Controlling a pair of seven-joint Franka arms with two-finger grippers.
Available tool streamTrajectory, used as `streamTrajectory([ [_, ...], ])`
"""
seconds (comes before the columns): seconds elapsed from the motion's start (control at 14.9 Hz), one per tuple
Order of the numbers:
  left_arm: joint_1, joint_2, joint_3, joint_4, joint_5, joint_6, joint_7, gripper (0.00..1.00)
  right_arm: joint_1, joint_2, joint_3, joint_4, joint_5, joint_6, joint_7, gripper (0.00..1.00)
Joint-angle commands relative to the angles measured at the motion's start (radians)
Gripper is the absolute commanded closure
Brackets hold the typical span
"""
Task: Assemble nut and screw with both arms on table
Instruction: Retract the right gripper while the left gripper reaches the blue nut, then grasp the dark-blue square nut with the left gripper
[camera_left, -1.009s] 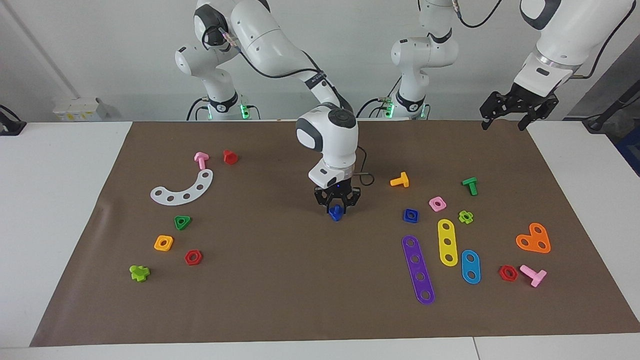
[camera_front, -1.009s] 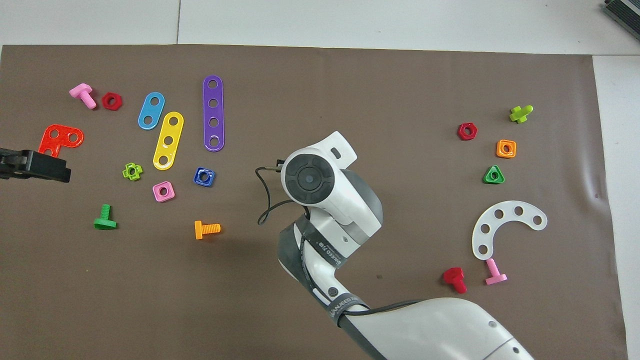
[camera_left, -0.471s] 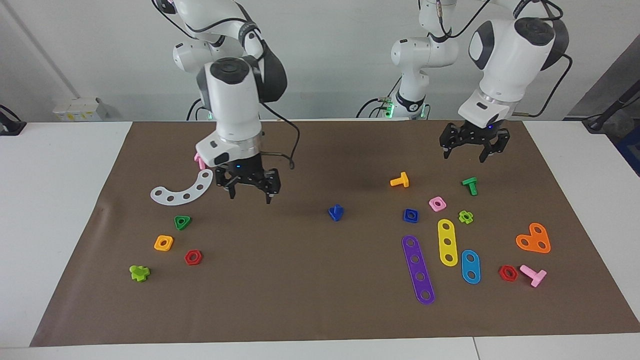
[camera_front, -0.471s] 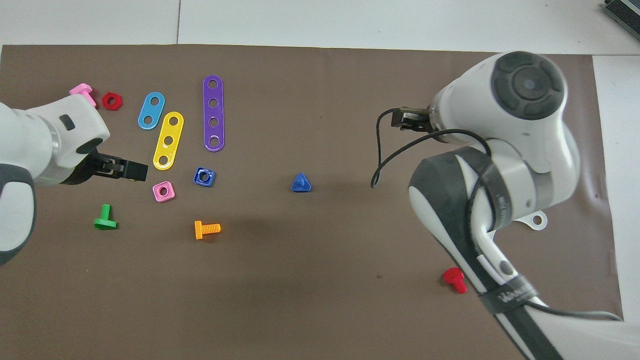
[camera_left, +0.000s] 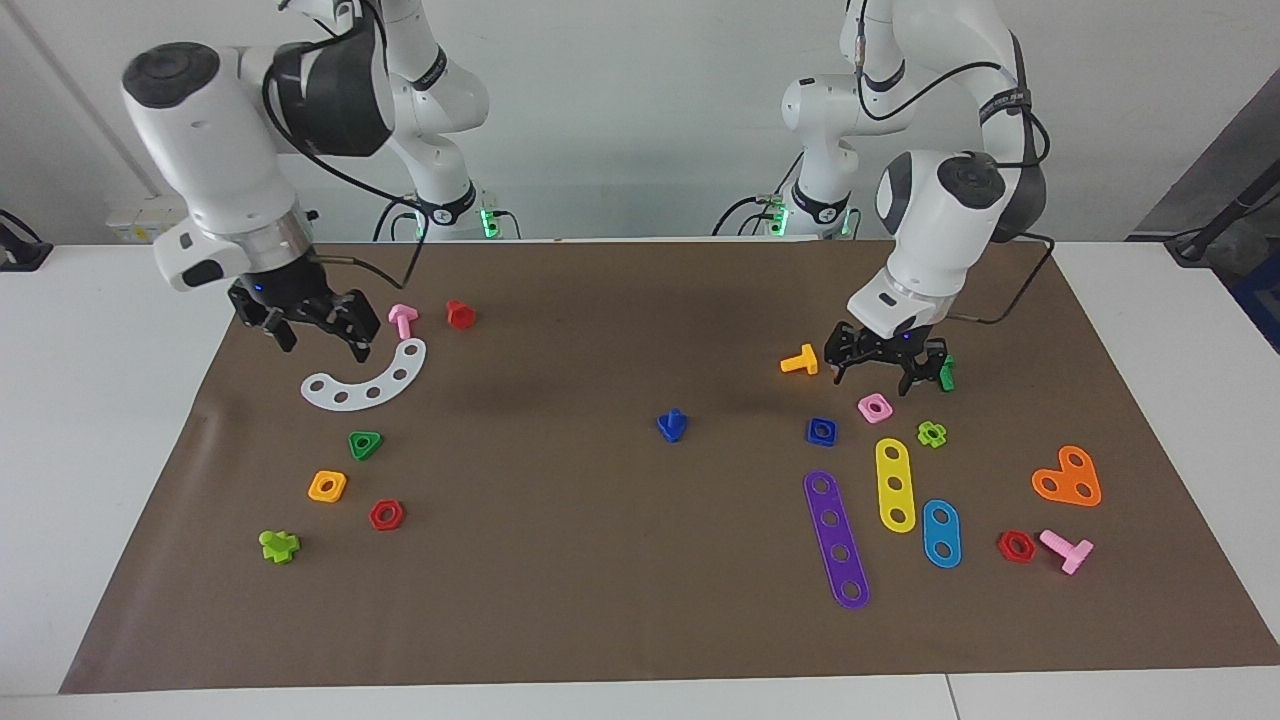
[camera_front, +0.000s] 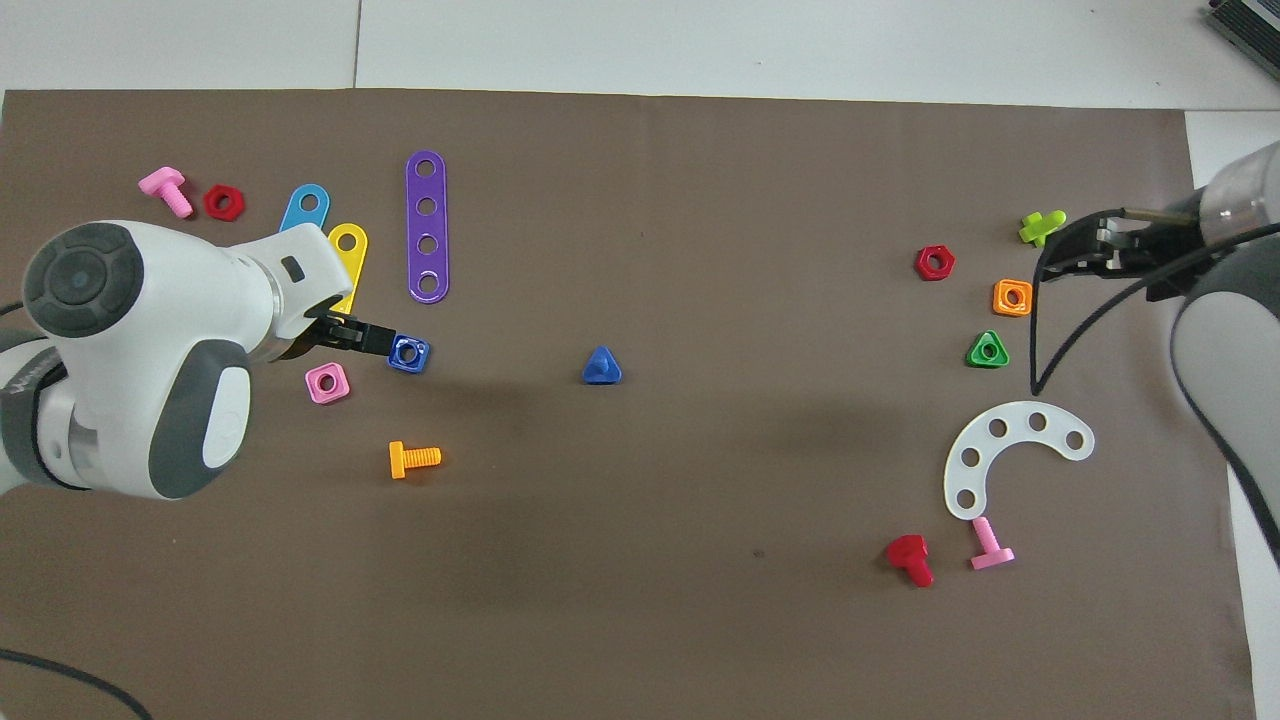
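The dark-blue screw (camera_left: 672, 425) stands on its head, shaft up, alone at the middle of the brown mat (camera_left: 600, 580); it also shows in the overhead view (camera_front: 601, 366). The dark-blue nut (camera_left: 821, 431) lies flat toward the left arm's end of the table (camera_left: 100, 420), and also shows from overhead (camera_front: 408, 354). My left gripper (camera_left: 885, 372) is open and empty, raised over the pink square nut (camera_left: 875, 407), with its tips (camera_front: 372, 336) beside the dark-blue nut from overhead. My right gripper (camera_left: 315, 335) is open and empty, over the mat's edge by the white curved strip (camera_left: 365, 378).
An orange bolt (camera_left: 800, 360), a green bolt (camera_left: 945, 372), and yellow (camera_left: 895, 484) and purple strips (camera_left: 836, 538) lie around the nut. A green triangular nut (camera_left: 365, 444), an orange nut (camera_left: 327, 486) and a red nut (camera_left: 386, 514) lie toward the right arm's end.
My right gripper let go of the screw at the mat's middle and swung away to its own end. My left gripper came down from its end to the dark-blue nut's area.
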Motion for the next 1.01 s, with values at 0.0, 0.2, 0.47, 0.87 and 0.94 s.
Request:
streamTrajectory([
  [0.0,-0.02,0.048,0.01,-0.027,-0.005,0.086,-0.007,0.01,-0.052,-0.052,0.011,-0.015,0.078,-0.078,-0.048,0.0],
  [0.2,-0.023,0.114,0.01,-0.033,-0.005,0.141,-0.004,0.03,-0.051,-0.037,0.006,0.075,0.073,-0.164,-0.057,0.0],
  [0.47,-0.051,0.177,0.01,-0.053,-0.005,0.215,-0.009,0.05,0.008,-0.049,0.02,0.042,-0.013,-0.16,-0.061,0.0],
  [0.87,-0.051,0.18,0.011,-0.067,-0.007,0.223,-0.009,0.2,0.011,-0.051,0.02,0.042,-0.054,-0.153,-0.114,0.0],
  [0.94,-0.052,0.18,0.011,-0.067,-0.007,0.221,-0.009,0.32,0.011,-0.048,0.02,0.058,-0.059,-0.166,-0.12,0.0],
])
